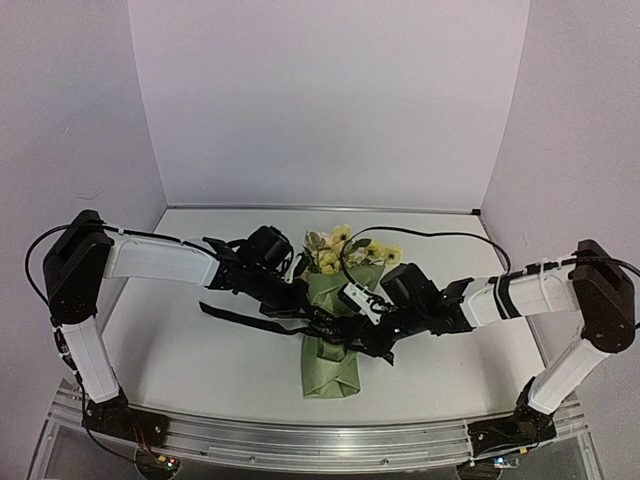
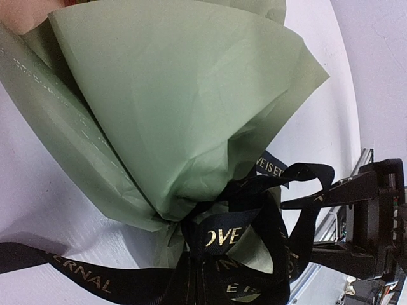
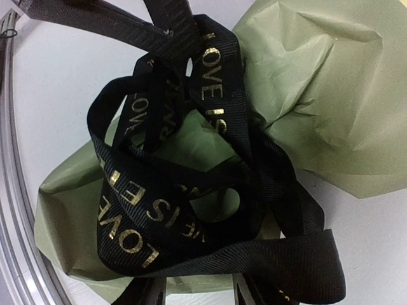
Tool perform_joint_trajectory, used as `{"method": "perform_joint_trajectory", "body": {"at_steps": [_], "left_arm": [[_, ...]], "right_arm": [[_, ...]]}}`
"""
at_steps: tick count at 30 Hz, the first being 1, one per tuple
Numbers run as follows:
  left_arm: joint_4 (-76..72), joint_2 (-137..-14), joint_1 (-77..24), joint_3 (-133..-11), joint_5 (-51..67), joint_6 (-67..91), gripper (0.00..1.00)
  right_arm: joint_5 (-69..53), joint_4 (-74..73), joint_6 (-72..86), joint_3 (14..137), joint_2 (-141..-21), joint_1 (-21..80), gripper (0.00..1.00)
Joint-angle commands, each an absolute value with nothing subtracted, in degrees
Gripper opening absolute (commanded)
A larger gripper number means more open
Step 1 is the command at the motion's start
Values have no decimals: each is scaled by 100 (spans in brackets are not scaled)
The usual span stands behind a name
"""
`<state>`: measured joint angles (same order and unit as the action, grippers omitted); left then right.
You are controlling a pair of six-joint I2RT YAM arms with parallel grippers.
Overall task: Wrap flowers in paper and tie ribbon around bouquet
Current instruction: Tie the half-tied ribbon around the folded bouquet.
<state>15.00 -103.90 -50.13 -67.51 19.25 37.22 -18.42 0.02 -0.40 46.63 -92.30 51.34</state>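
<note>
Closest to the right wrist lens, the ribbon (image 3: 191, 210) piles in loose black loops over the waist of the bouquet (image 1: 333, 340). The bouquet lies on the tabletop (image 1: 180, 350) between the arms, with the flowers (image 1: 345, 250) pointing to the far side. The olive paper (image 3: 331, 95) is already gathered into a cone, so I judge the loops sit where the tie must cinch it. The right tool (image 3: 202, 293) stands partly apart with ribbon lying across its fingers, seemingly placed to work a loop rather than pinch one. The left tool (image 1: 303, 303) is closed together. Its fingers show in the right wrist view, closed on the ribbon. One ribbon end trails left across the tabletop. The stems are buried in paper, and the tangle hides whether any knot has formed.
</note>
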Motion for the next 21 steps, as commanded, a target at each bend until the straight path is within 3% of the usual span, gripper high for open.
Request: {"method": "perform_joint_trajectory", "body": {"at_steps": [1, 12, 21], "left_arm": [[1503, -10326, -4970, -7026, 1903, 3583, 0], [1462, -10203, -4919, -6923, 1847, 3585, 0], [1376, -10032, -4838, -6755, 1658, 3608, 0]], "right_arm": [[-1644, 209, -98, 4943, -9342, 5180, 33], [-1437, 220, 161, 5072, -9335, 5179, 3], [-1217, -678, 211, 5293, -9025, 5180, 0]]}}
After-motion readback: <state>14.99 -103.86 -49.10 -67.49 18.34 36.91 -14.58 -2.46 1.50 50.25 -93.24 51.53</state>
